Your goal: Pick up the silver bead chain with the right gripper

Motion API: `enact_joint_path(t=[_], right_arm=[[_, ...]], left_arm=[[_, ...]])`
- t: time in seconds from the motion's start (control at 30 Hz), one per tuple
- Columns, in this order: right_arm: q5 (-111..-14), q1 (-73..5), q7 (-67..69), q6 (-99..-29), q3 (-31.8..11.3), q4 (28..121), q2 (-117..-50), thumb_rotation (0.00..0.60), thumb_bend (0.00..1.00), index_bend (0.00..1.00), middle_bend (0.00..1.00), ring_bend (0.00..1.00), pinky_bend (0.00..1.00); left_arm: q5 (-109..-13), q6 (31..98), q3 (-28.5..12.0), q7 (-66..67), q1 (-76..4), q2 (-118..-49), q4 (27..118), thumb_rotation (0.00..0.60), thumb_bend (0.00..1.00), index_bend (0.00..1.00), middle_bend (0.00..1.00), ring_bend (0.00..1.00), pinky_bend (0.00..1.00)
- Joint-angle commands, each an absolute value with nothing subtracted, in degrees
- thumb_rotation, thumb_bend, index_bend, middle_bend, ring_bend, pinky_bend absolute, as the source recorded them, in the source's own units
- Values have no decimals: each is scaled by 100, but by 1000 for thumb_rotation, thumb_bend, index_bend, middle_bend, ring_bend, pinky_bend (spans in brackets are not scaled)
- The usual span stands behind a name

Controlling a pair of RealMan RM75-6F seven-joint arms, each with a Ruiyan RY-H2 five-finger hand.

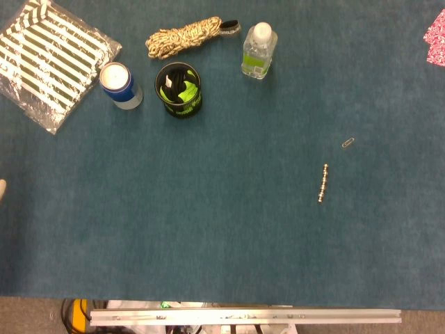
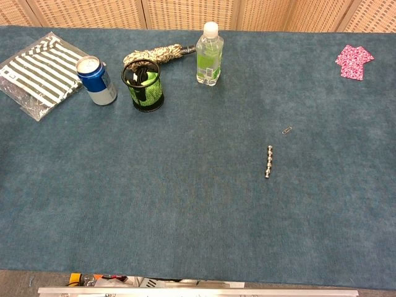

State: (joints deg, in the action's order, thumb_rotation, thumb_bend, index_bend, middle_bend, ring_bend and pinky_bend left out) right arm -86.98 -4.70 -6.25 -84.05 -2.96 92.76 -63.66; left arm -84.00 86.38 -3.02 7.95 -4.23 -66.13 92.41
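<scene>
The silver bead chain [image 1: 322,183] lies straight on the blue cloth, right of centre, running roughly front to back; the chest view shows the bead chain [image 2: 268,161] as well. No hand is near it. My right hand is in neither view. A pale sliver [image 1: 2,189] at the left edge of the head view may be a fingertip of my left hand; too little shows to tell how its fingers lie.
A paper clip [image 1: 348,142] lies just behind the chain. At the back left stand a blue can [image 1: 119,83], a black mesh cup [image 1: 179,90], a water bottle [image 1: 259,50], a rope bundle [image 1: 184,35] and a striped packet [image 1: 49,56]. Pink cloth [image 2: 354,61] lies far right.
</scene>
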Motion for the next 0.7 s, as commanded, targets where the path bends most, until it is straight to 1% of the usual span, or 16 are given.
enact_joint_path(t=[0.03,0.27,0.37,0.4,0.47,0.57,0.6,0.67,0.7], right_arm=[[-8707,-498,-634,-8384,-311,9287,-6351,600,156,262,362,303,444],[-9059,-735,-618,-8249,-315,9492,-6200,600,156,263,381,322,445],[-9292,-917,-547,-8066,-281,9627,-6085,600,157,310,438,397,466],[-9369,-980,-570,-7998,-269,9663,-6050,600,158,331,476,448,499],[-9533,-1140,-675,-7796,-235,9752,-5975,600,159,350,552,548,614],[-9750,-1411,-899,-7401,-174,9892,-5884,600,159,370,685,691,821],[-9825,-1502,-976,-7267,-152,9921,-5863,600,159,392,744,749,890],[-9984,-1711,-1165,-6971,-116,9949,-5861,600,160,429,823,825,969],[-10027,-1794,-1244,-6849,-107,9953,-5882,600,159,441,854,859,993]], left_arm=[[-8369,8594,-296,810,-431,-6596,9253,600,216,0,0,0,0],[-8413,8683,-293,774,-394,-6591,9266,600,217,0,0,0,0],[-8396,8654,-275,790,-387,-6587,9285,600,216,0,0,0,0],[-8390,8642,-270,797,-388,-6583,9295,600,216,0,0,0,0],[-8388,8640,-269,803,-385,-6576,9310,600,216,0,0,0,0],[-8377,8663,-277,799,-372,-6573,9317,600,217,0,0,0,0],[-8373,8667,-277,796,-367,-6570,9319,600,217,0,0,0,0],[-8345,8665,-278,783,-354,-6569,9315,600,217,0,0,0,0],[-8327,8661,-277,776,-347,-6568,9311,600,217,0,0,0,0]])
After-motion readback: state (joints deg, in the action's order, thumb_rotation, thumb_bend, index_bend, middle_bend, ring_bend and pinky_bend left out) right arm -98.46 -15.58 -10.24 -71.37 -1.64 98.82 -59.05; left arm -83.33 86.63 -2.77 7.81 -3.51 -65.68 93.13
